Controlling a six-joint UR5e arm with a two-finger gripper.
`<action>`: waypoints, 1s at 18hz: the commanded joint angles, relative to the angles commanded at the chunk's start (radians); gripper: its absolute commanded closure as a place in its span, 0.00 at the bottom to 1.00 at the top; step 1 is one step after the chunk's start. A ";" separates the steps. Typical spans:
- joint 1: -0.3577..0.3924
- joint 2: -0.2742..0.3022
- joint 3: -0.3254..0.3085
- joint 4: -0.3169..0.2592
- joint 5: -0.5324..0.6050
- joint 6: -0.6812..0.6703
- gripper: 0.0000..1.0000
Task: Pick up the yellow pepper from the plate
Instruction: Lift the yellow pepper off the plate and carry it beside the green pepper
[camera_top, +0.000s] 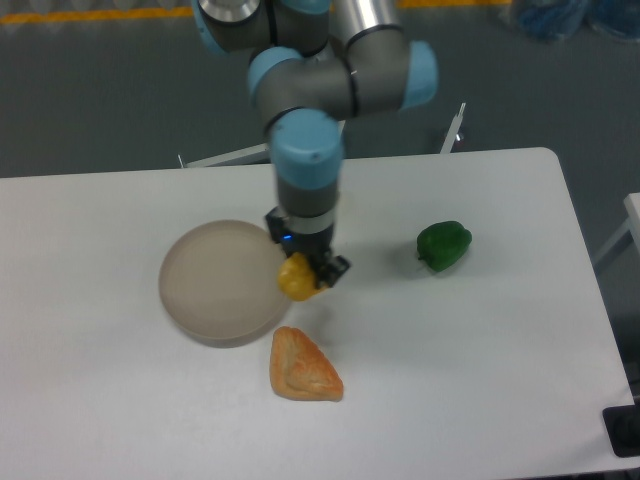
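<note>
Gripper pinched on pepper, held just off the right rim of plate, apparently above the table. Fingers only partly visible; grip looks off to one side of the fruit.

Risk: pepper is lobed and smooth, so an off-centre pinch could let it twist or slip out. A drop here may land on pastry close below, or roll.

Plate: nothing in it. Green pepper well apart, right.
</note>
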 joint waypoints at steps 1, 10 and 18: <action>0.035 0.000 0.026 -0.023 0.000 0.049 0.74; 0.166 -0.006 0.039 -0.020 -0.023 0.247 0.76; 0.233 -0.038 0.035 -0.003 -0.028 0.312 0.84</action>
